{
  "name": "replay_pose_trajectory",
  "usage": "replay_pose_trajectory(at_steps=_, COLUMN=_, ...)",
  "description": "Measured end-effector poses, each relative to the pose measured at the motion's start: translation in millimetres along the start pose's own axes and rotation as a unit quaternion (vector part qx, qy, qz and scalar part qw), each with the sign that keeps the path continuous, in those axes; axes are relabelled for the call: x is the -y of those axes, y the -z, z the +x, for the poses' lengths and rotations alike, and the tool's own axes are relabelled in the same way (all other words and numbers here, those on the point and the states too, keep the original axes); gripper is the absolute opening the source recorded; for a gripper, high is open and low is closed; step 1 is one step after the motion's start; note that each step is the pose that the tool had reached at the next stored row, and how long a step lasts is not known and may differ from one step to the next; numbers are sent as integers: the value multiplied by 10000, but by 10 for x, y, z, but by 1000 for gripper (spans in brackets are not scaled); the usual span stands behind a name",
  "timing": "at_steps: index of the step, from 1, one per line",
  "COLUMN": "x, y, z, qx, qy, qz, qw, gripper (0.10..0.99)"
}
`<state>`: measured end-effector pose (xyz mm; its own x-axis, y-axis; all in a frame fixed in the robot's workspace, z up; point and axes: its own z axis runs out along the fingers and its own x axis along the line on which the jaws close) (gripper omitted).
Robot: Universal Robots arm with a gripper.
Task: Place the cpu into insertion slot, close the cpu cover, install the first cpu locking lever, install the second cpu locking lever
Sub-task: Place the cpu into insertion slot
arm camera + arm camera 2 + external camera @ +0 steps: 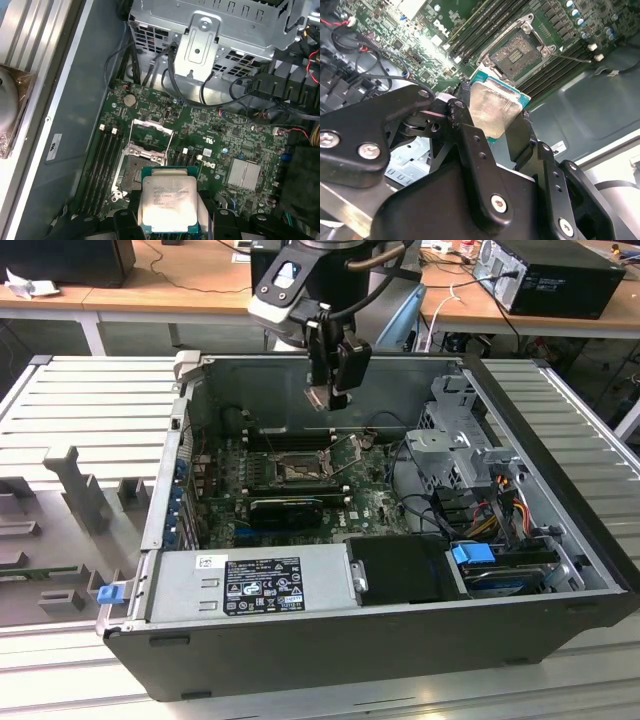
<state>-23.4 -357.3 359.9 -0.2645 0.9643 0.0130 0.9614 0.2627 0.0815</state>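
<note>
The tabletop (90, 400) is a grey metal surface with long ribs that run from the exterior view's left to its right. A black computer case (380, 640) lies on its side in the middle of it, with the open side up. At the exterior view's left, just beside the case, a flat grey fixture (60, 530) with upright blocks rests on the same surface.
</note>
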Motion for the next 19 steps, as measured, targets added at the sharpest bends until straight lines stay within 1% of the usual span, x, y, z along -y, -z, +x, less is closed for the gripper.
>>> replay_pose_trajectory(at_steps=4, x=0, y=-3, z=0, qx=17, qy=-210, qz=-3, qw=9998, gripper=525)
replay_pose_trajectory(at_steps=7, x=0, y=-4, z=0, qx=37, qy=-450, qz=-6, qw=9990, gripper=525)
replay_pose_trajectory(at_steps=11, x=1, y=-6, z=0, qx=51, qy=-629, qz=-8, qw=9980, gripper=525)
replay_pose_trajectory(at_steps=17, x=1, y=-11, z=0, qx=79, qy=-966, qz=-13, qw=9953, gripper=525)
replay_pose_trajectory(at_steps=19, x=1, y=-14, z=0, qx=90, qy=-1104, qz=-15, qw=9938, gripper=525)
